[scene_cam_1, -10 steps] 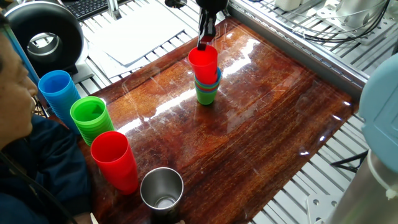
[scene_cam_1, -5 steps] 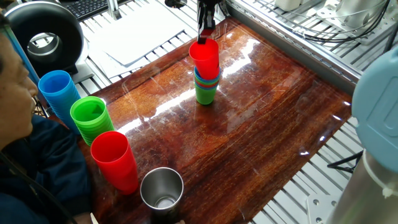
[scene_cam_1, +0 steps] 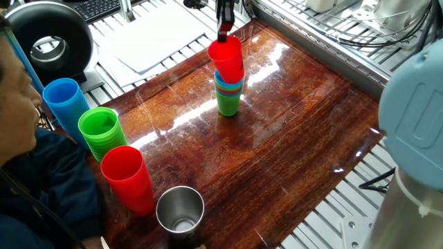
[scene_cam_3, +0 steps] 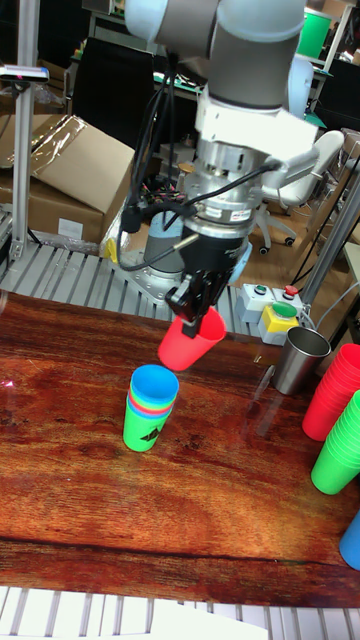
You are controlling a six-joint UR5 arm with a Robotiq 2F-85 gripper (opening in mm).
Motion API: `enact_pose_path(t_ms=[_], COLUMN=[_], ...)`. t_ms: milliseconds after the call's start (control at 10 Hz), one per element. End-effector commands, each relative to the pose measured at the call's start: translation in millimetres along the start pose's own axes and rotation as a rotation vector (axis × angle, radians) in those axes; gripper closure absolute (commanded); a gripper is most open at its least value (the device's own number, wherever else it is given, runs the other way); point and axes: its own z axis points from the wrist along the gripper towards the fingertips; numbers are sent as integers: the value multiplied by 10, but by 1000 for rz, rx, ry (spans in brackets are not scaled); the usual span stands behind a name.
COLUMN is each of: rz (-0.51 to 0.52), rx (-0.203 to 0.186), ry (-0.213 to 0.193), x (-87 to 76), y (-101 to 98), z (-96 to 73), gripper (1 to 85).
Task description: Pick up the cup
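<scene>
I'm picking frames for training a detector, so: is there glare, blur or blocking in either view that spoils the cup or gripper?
Fixed view: bright glare streaks cross the table beside the stack; a blurred arm part blocks the right edge; the gripper is cut off at the top. Tall fixed view: red cup and gripper sharp, only mild sheen.

Red cup [scene_cam_3: 190, 345], blue-topped green stack [scene_cam_3: 150, 407], glossy brown wood-grain table [scene_cam_3: 150, 520].

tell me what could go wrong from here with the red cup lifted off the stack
1. The end effector pinches only the rim of the red cup, which hangs tilted, so it might slip and drop.
2. It is barely clear of the cup stack; a sideways move could knock that over.
</scene>
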Motion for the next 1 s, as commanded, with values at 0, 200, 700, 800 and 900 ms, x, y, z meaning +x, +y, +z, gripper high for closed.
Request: enact_pose_path(t_ms=[0, 200, 700, 800, 900], rz=[148, 214, 329, 340, 351], rx=[-53, -28, -68, -66, -59], ry=[-35, -42, -122, -121, -120], x=[-204, -274, -642, -661, -674], y=[227, 227, 364, 372, 362], z=[-149, -234, -230, -250, -259], gripper=[843, 843, 843, 843, 843])
